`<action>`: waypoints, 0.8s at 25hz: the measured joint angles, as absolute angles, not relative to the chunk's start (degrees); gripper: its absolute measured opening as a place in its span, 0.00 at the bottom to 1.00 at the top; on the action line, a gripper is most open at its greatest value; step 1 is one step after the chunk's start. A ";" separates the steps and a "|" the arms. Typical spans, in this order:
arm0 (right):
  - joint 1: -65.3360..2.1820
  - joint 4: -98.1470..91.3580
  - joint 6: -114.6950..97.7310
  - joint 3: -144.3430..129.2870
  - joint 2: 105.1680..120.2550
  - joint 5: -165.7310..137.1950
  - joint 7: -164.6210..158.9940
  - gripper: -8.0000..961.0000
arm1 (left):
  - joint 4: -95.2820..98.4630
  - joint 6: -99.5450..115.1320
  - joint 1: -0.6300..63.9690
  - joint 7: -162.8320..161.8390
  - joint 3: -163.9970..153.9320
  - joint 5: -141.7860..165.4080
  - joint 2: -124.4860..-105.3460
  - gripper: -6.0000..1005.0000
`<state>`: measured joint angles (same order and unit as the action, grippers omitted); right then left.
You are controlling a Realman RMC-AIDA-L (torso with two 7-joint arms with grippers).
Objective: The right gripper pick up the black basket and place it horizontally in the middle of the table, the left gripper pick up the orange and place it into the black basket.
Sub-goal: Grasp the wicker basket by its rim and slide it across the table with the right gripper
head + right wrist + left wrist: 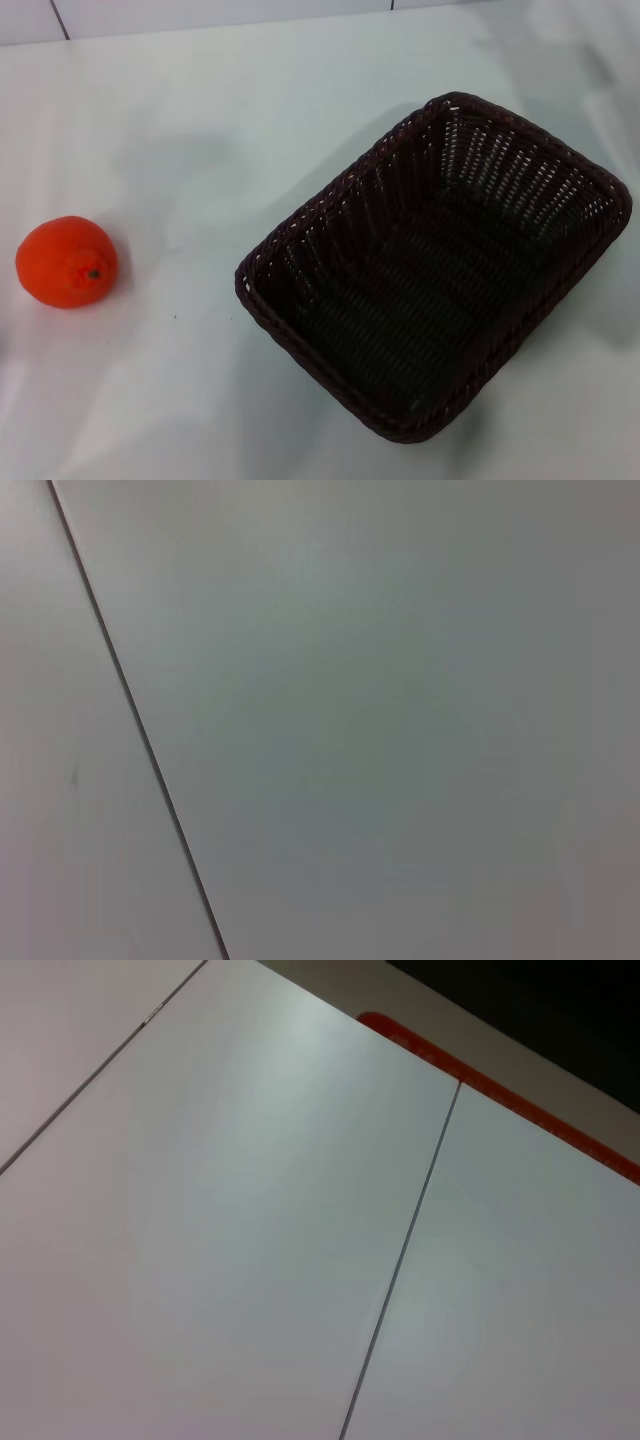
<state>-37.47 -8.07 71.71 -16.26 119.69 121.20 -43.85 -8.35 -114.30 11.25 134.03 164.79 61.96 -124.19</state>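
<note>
The black basket (435,265) stands on the white table (250,130) right of centre, turned at a diagonal, and it is empty. The orange (66,262) lies on the table at the far left, apart from the basket, its dark stem dot facing the camera. Neither gripper shows in the head view. The two wrist views show mostly plain pale panels with thin dark seams, with no fingers, basket or orange in them.
The table's far edge meets a pale wall (200,15) at the top of the head view. A red strip (500,1090) and a dark area run along one edge of the left wrist view.
</note>
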 joint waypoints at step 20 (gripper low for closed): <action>-34.73 -35.00 69.84 -37.07 113.44 88.83 -89.61 0.92 | -8.54 -114.35 11.27 134.03 164.80 61.40 -124.11 0.80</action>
<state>-34.73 -35.00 69.84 -37.07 113.44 88.83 -89.61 -8.54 -114.35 11.27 134.03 164.80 61.40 -124.11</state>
